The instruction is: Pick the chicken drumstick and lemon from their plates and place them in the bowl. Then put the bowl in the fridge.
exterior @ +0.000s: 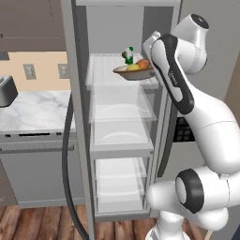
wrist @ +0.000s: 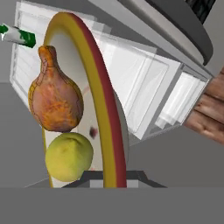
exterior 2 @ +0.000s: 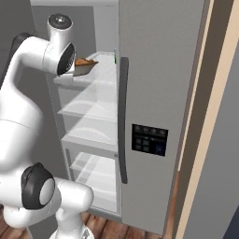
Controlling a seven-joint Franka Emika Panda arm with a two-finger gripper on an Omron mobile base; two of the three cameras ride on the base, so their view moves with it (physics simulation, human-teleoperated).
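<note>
Gripper (wrist: 114, 177) clamped on the rim of the bowl (exterior: 133, 72), held level at the open fridge's (exterior: 77, 117) top shelf; chicken drumstick (wrist: 54, 98) and lemon (wrist: 69, 156) lie inside.

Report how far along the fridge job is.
Done: the chicken drumstick and lemon lie in the bowl. In hand: the gripper grips the bowl's rim and holds it at the top shelf of the open fridge. Left: set the bowl down, let go.
</note>
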